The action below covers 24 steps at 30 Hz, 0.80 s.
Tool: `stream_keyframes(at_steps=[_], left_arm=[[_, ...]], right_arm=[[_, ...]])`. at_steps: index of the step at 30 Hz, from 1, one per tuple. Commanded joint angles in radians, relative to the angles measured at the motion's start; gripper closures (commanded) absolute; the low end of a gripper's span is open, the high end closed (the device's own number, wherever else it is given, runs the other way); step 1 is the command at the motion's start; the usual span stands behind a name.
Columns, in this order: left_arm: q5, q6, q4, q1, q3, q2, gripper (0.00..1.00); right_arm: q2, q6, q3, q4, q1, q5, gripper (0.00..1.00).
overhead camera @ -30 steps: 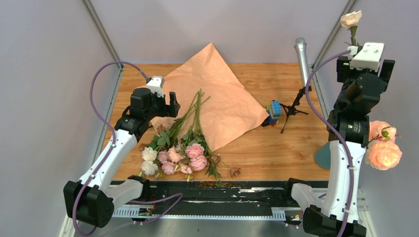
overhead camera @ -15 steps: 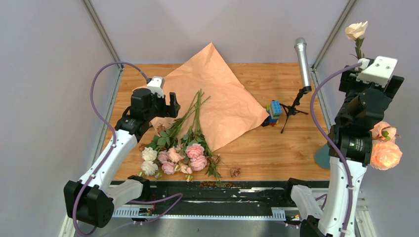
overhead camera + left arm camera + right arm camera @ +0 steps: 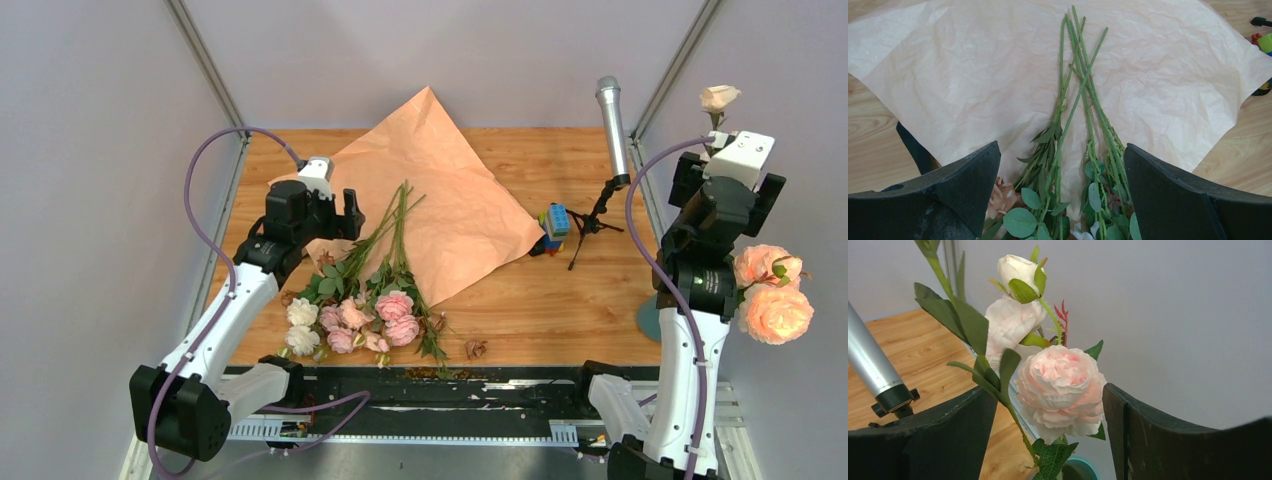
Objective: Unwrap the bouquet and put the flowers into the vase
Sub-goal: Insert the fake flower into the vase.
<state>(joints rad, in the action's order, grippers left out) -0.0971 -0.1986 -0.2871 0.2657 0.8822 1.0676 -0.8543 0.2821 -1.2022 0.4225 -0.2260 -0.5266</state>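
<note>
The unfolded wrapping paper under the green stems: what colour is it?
Tan-peach kraft paper, plain and crinkled; clearest in the top external view.

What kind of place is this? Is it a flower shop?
Probably not. It looks like a robot lab booth: a left arm and a right arm bolted at a wooden table, plain grey walls close around, and a microphone on a stand.

A silver microphone on its stand stands beside coloured blocks on the wooden table.
</note>
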Motion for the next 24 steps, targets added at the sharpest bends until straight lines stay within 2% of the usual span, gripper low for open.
stream_keyframes(at_steps=[1, 5, 12, 14, 24], left_arm=[[-0.007, 0.019, 0.031, -0.006, 0.001, -0.023, 0.00], [-0.003, 0.018, 0.034, -0.006, -0.004, -0.029, 0.00], [-0.024, 0.012, 0.030, -0.006, 0.001, -0.026, 0.00], [-0.027, 0.010, 0.027, -0.006, 0.001, -0.031, 0.00], [-0.033, 0.019, 0.007, -0.006, 0.019, -0.040, 0.00]], right_arm=[[0.020, -0.027, -0.008, 0.022, -0.005, 0.060, 0.20], [0.032, -0.072, -0.018, 0.055, -0.005, 0.047, 0.10], [0.032, -0.199, -0.069, 0.161, -0.006, 0.129, 0.05], [0.036, -0.245, -0.082, 0.187, -0.006, 0.168, 0.01], [0.084, -0.315, -0.150, 0.337, -0.005, 0.367, 0.00]])
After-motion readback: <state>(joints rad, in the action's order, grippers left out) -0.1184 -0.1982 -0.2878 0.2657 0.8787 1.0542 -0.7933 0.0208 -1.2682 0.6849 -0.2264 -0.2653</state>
